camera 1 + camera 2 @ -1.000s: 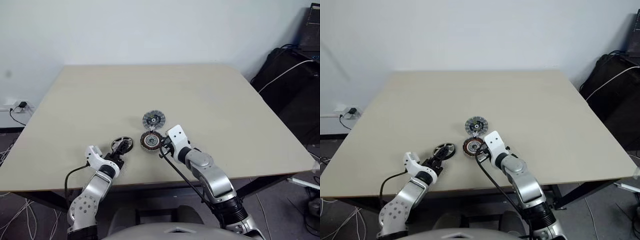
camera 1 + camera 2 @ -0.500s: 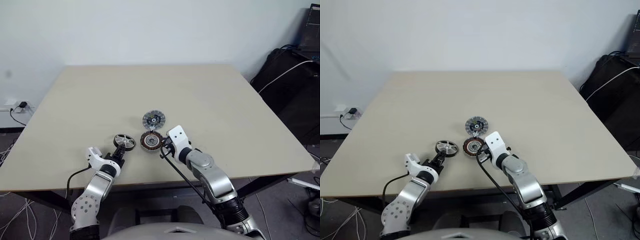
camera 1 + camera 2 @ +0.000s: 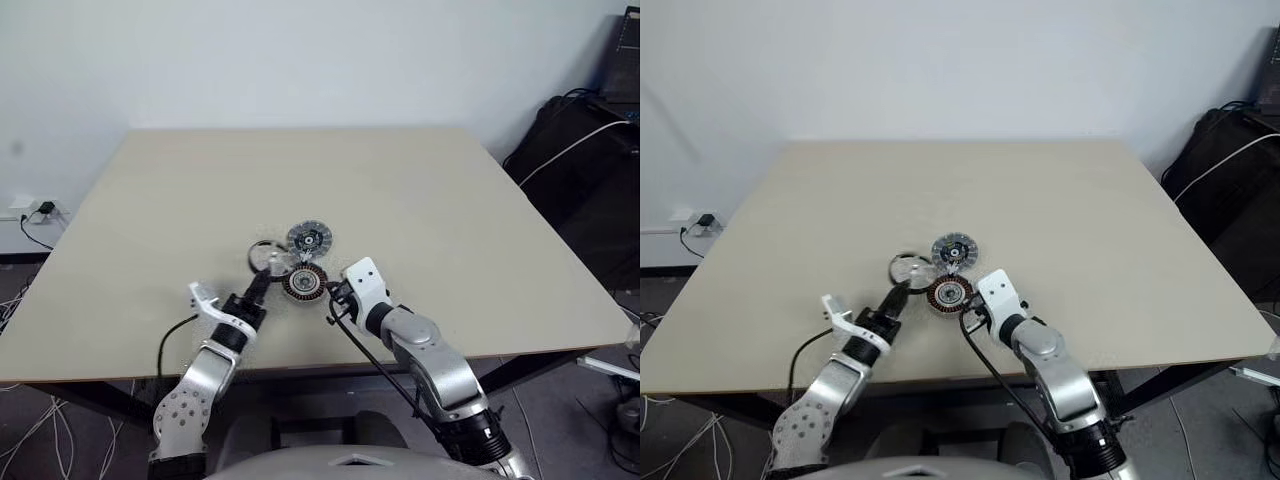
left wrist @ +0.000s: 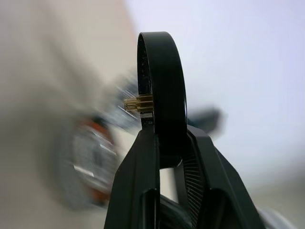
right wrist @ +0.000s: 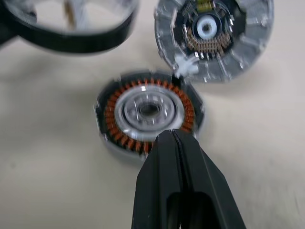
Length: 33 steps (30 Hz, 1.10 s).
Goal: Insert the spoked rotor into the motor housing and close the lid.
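Observation:
The spoked rotor (image 3: pixel 268 257) hangs tilted just above the table, left of the lid (image 3: pixel 308 238) and the motor housing (image 3: pixel 303 283). My left gripper (image 3: pixel 260 279) is shut on the rotor's near rim. In the left wrist view the dark rim (image 4: pixel 159 95) stands edge-on between the fingers (image 4: pixel 138 186). The housing (image 5: pixel 148 112) lies flat with its copper windings facing up. The lid (image 5: pixel 214 33) lies just behind it, touching its edge. My right gripper (image 5: pixel 169 138) is shut and empty, with its tip at the housing's near right edge.
The beige table (image 3: pixel 400 190) is bare around the three parts. Its front edge (image 3: pixel 520 350) runs close to my arms. Black bags with a white cable (image 3: pixel 580 150) stand off the table's right side. A wall socket (image 3: pixel 35 212) sits low on the left.
My left gripper closed on the rotor's rim, lifted it off the table and carried it right towards the housing and lid. The right gripper drew back slightly.

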### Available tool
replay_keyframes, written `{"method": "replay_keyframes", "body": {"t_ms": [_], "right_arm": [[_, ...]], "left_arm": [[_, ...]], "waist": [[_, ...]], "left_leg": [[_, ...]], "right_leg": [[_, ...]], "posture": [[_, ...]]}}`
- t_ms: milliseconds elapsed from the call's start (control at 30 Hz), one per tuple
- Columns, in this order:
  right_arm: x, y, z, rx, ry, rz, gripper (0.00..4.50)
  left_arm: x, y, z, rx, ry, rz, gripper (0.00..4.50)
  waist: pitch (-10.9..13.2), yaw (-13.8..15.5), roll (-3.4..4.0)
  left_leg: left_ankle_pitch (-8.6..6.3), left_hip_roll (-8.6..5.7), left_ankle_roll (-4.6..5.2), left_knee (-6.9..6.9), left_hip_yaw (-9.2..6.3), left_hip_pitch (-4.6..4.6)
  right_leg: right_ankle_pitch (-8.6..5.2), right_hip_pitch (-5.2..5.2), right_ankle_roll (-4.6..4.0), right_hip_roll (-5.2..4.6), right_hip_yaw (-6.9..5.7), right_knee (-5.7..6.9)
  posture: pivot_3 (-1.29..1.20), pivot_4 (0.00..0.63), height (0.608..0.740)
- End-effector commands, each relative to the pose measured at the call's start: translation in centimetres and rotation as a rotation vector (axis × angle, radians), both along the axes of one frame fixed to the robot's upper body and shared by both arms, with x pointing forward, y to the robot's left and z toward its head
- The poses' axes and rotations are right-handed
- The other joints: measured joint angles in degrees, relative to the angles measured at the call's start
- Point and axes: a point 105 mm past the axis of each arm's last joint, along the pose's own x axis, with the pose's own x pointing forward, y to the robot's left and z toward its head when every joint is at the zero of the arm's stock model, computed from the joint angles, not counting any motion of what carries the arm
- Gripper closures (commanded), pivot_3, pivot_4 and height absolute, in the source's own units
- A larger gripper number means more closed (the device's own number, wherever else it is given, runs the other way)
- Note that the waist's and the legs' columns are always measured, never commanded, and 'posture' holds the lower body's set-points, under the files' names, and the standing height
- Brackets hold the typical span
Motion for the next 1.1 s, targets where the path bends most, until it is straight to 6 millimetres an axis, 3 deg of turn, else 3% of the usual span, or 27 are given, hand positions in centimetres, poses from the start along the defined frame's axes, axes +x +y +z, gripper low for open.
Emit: {"method": "replay_keyframes", "body": {"t_ms": [33, 167, 533, 933, 1067, 1100], "right_arm": [[-0.3, -1.0, 1.1, 0.016, -0.028, -0.009, 4.50], [-1.3, -2.0, 0.5, -0.006, 0.009, -0.006, 4.50], [-2.2, -3.2, -0.6, -0.024, 0.052, -0.043, 4.50], [-1.8, -3.3, -0.4, -0.027, 0.041, -0.048, 4.50], [-1.7, -3.1, -0.3, -0.029, 0.037, -0.045, 4.50], [-1.7, -3.1, -0.3, -0.029, 0.035, -0.044, 4.50]], "left_arm": [[0.1, -2.4, 2.3, -0.082, -0.094, -0.134, 4.12], [1.1, -3.3, 1.5, -0.063, -0.065, -0.201, 4.12], [2.9, -3.5, -1.4, -0.057, 0.016, -0.190, 4.12], [2.2, -3.3, -4.8, 0.016, 0.152, -0.170, 4.12], [2.2, -3.2, -5.0, 0.023, 0.161, -0.164, 4.12], [2.2, -3.2, -4.9, 0.022, 0.159, -0.164, 3.77]], "waist": [[0.0, -0.1, 0.00], [0.0, -0.1, 0.01], [0.1, 0.1, -0.13], [0.1, 0.2, -0.15], [0.1, 0.2, -0.15], [0.1, 0.2, -0.15]], "left_leg": [[0.00, 0.01, 0.00, 0.00, 0.00, 0.01], [0.01, 0.01, -0.01, 0.01, -0.04, 0.07], [0.02, -0.34, 0.01, 0.05, -0.12, 0.07], [0.01, -0.13, 0.01, 0.03, -0.16, 0.07], [0.01, -0.11, 0.01, 0.03, -0.15, 0.08], [0.01, -0.10, 0.01, 0.03, -0.15, 0.08]], "right_leg": [[0.00, 0.00, 0.00, 0.01, 0.00, 0.01], [0.00, 0.03, 0.01, 0.03, -0.01, 0.08], [-0.01, 0.08, 0.02, 0.03, 0.00, 0.04], [-0.01, 0.08, 0.02, -0.03, 0.00, 0.04], [-0.01, 0.08, 0.02, -0.02, -0.01, 0.04], [-0.01, 0.08, 0.02, -0.02, -0.01, 0.04]], "posture": [[0.00, 0.000, 0.740], [0.00, 0.000, 0.740], [0.00, 0.000, 0.740], [0.00, 0.000, 0.740], [0.00, 0.000, 0.740], [0.00, 0.000, 0.740]]}}
